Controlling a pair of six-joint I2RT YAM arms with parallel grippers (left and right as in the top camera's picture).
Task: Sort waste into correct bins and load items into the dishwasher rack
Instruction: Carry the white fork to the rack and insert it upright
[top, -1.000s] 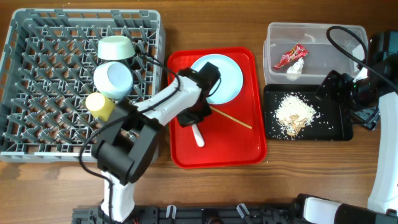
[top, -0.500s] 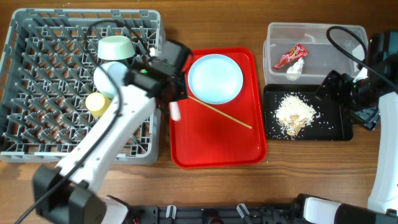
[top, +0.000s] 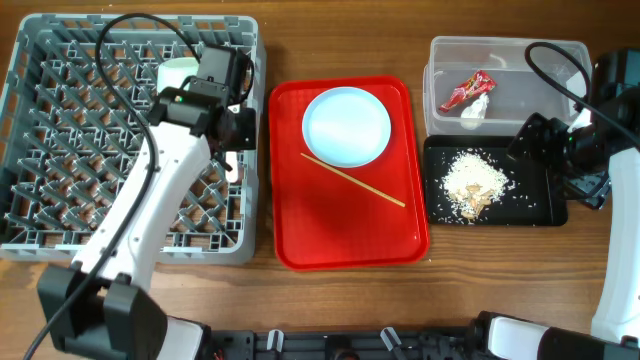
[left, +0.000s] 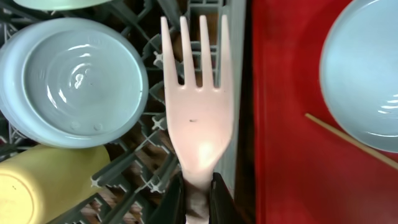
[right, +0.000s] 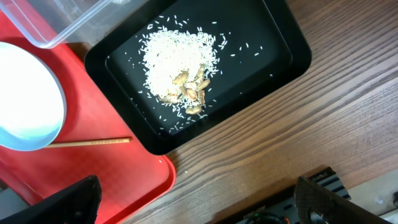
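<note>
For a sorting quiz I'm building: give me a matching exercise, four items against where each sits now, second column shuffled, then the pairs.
Things:
1. white fork
2. pale blue plate
3. red wrapper
4. food scraps

Places:
A. in the black tray
B. held in the left gripper
C. on the red tray
D. in the clear tub

Pairs: 1-B; 2-C; 3-D; 4-A
</note>
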